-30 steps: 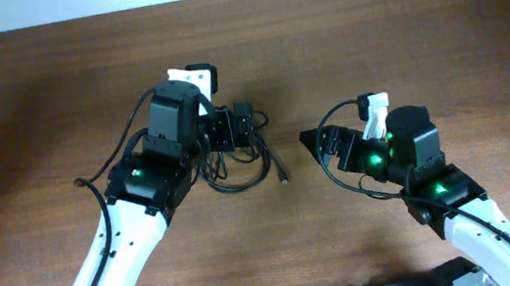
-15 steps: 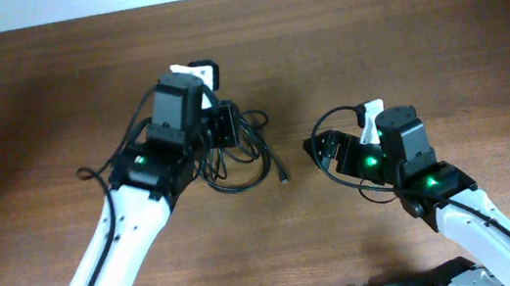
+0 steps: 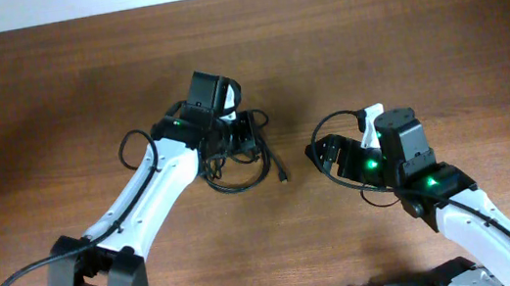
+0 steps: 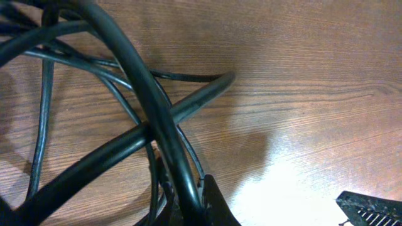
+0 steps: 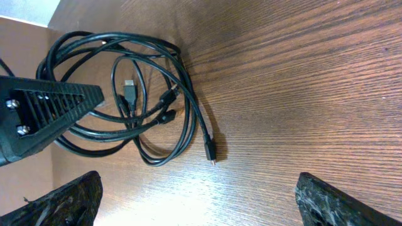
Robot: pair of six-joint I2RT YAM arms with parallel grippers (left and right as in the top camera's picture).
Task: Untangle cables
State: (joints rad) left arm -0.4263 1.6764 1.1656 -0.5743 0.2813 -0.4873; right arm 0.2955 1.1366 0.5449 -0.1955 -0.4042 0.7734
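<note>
The cables [image 3: 236, 163] lie as one tangled black bundle on the brown table, left of centre; the right wrist view shows the cables [image 5: 147, 94] as loose overlapping loops. My left gripper [image 3: 233, 134] is down on the bundle's upper edge and shut on the cables. In the left wrist view a thick strand [image 4: 151, 107] runs down into the jaws beside a dark finger [image 4: 217, 208]. One loose plug end [image 3: 282, 177] points away from the bundle toward the bottom of the overhead view. That gripper stands open and empty, a short way right of the bundle and not touching it.
The wooden table [image 3: 399, 35] runs to a pale edge at the top of the overhead view. My right arm's own thick wire [image 3: 345, 185] loops beside its wrist. The left arm's wire [image 3: 132, 144] arcs out to the left.
My left gripper has closed from open onto the bundle, and its wrist has dropped low over the cables. My right gripper has shifted slightly downward and stays open.
</note>
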